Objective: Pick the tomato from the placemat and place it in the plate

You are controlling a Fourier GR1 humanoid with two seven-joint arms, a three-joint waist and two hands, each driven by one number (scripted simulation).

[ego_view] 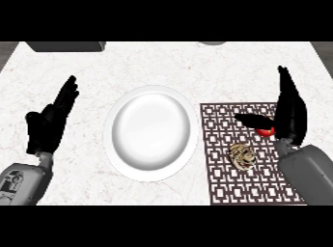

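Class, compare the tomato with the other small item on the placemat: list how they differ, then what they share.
The tomato is red; the tan item is mottled beige and lumpy. The right hand partly hides the tomato; the tan item lies in full view, apart from that hand. The tomato lies farther from the robot than the tan item. Both rest on the placemat, right of the plate.

marble counter (161, 62); grey box (65, 46) at its far left edge; tan knobbly lump (243, 156) toward its right.
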